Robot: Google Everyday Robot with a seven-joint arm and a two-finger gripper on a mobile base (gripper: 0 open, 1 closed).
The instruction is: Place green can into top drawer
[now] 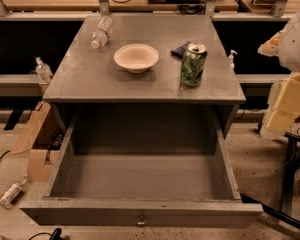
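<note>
Green leaf-patterned drink can (pixel 193 65) stands ungrasped above open grey metal top drawer (pixel 140 211); my gripper (pixel 287 101), at right edge, state I cannot tell, must reach it.

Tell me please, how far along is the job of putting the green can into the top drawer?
Done: the top drawer is pulled open and empty. In hand: nothing yet; the green can stands upright on the cabinet top, right of the bowl. The gripper is in view. Left: grasp the can, lower it into the drawer.
</note>
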